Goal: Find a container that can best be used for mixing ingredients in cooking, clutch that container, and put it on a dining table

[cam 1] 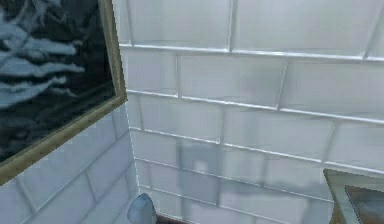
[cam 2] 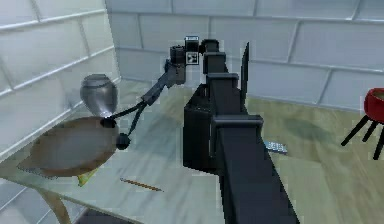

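While the arm is reaching out across the pale table, we're seeing the gripper ending right at the rim of the wide brown bowl. That bowl is the thing we're after, and it's sitting flat on the table. The two thin fingers are slanting down toward the bowl's near edge, and their tips are showing up against its rim. With the bowl lying on the table right behind them, we honestly can't tell whether the fingers are grasping it, just touching it or hanging free of it. We also can't tell how wide they're standing.

A rounded grey metal pot is standing upright just behind the bowl, close to the tiled wall. A thin pencil-like stick is lying near the bowl, on the side away from the wall. A small pale flat thing is lying across the arm from the bowl, and a red stool is standing well apart from the bowl, past that.

Looking ahead, we're facing white tiles with a framed dark picture hanging on them.
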